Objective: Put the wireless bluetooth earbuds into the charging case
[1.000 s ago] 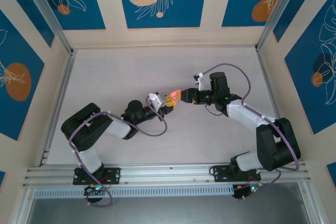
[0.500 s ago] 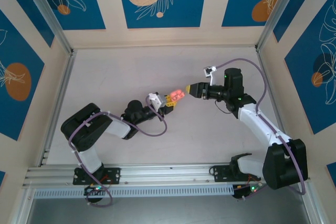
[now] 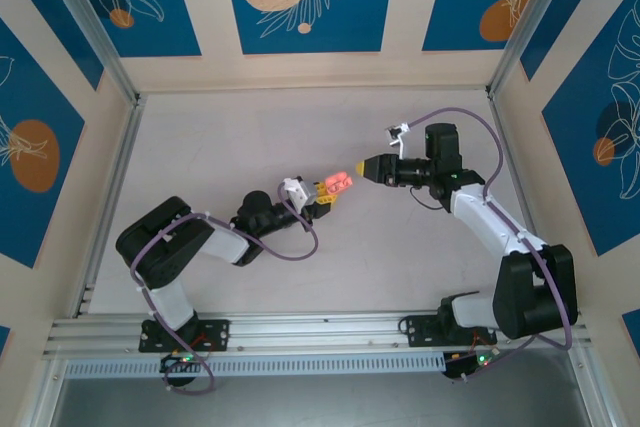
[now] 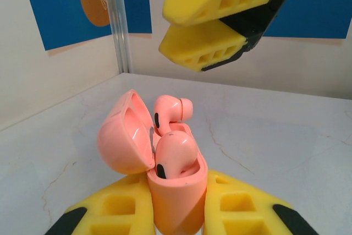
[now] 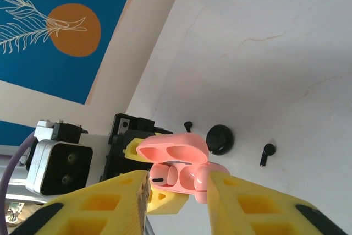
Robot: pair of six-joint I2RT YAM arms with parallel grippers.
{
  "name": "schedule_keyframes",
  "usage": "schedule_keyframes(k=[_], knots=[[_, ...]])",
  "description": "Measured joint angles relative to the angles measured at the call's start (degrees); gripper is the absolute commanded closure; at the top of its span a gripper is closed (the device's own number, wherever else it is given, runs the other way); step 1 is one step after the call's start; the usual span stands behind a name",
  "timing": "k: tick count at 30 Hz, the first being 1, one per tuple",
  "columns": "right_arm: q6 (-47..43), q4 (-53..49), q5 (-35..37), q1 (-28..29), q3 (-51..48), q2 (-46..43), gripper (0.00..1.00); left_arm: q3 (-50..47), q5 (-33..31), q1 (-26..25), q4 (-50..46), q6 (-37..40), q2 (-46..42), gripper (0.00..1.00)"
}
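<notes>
- Left tool (image 4: 177, 221) is clamped on the lower body of the pink charging case (image 4: 176, 193) and holds it sideways, open end toward the right tool, lifted off the counter (image 4: 286, 136).
- Lid (image 4: 124, 133) is hinged open to the left in the left wrist view, so both wells are exposed.
- Two pink earbuds are in the case, so nothing is left to fetch.
- Near earbud (image 4: 175, 155) sits low in its well and looks seated.
- Far earbud (image 4: 169, 115) sticks out further, head well beyond the case rim and tilted. I judge it only partly in.
- Right tool (image 4: 166, 26) is off to the right of the case, a little higher and apart from it. Jaws are partly apart and there is nothing between them.
- Right wrist view: the open case shows through the gap between that tool's fingers, so it's lined up on the case.
- Progress: late stage, insertion is almost done.
- Left, as I judge it: press the protruding earbud in until it slides home. Closing the lid may follow, though the task doesn't ask for it.
- Risk: a push off-centre could tip the raised earbud out or twist the case in the left grip.
- Also on the counter beyond the case: two small black stemmed pieces (image 5: 268, 154) and a black round disc (image 5: 220, 138). They are well apart from both tools. They look bud-like but are too small to be sure.
</notes>
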Motion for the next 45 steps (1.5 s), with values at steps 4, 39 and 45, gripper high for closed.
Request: schedule_keyframes(k=[4, 39, 45], knots=[[-0.04, -1.01, 0.00, 0.81, 0.00, 1.11, 0.71, 0.00, 0.00, 0.00, 0.00, 0.00, 0.00, 0.90], [-1.29, -2.47, 0.39, 3.74, 0.00, 2.95, 0.85, 0.00, -0.22, 0.02, 0.17, 0.02, -0.42, 0.90], [-1.29, -2.47, 0.37, 4.26, 0.00, 2.95, 0.85, 0.00, -0.52, 0.02, 0.13, 0.02, -0.42, 0.90]])
